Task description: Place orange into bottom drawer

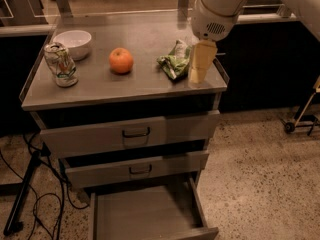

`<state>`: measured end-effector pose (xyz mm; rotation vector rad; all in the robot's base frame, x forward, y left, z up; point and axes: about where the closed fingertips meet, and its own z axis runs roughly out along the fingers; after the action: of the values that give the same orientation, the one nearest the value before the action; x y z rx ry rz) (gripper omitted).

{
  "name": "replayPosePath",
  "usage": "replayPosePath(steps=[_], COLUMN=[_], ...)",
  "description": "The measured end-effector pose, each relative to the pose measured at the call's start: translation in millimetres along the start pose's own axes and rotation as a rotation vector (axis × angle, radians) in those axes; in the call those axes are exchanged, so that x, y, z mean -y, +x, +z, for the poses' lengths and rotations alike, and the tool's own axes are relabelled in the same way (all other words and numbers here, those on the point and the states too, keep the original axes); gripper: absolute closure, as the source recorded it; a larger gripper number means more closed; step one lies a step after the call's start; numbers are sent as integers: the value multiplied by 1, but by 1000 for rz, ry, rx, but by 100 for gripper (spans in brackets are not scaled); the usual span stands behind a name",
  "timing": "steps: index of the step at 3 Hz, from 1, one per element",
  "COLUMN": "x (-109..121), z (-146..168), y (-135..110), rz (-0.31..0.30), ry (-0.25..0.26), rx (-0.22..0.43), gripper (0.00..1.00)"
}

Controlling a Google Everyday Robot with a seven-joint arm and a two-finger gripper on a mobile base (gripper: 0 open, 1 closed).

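On the bench (140, 34), the orange (121, 60) sits near the middle, with a can (60, 64) and a white bowl (74, 43) to its left and a green bag (175, 60) to its right. Over the bench's right edge, just beside the bag and well apart from the orange, the end effector (201, 64) hangs pointing down; whether it is spread or pressed together I cannot tell. Below, the bottom drawer (145, 214) stands pulled out beneath two shut upper drawers (125, 134).
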<state>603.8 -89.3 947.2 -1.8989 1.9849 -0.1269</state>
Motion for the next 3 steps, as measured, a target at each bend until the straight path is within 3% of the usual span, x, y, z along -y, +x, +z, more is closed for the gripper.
replayPosePath(steps=[1,3], x=[4,28], z=[0,17], y=[-10,-67], rz=[-20,-125], ry=[10,-3], rx=[8,19], gripper=[0,0])
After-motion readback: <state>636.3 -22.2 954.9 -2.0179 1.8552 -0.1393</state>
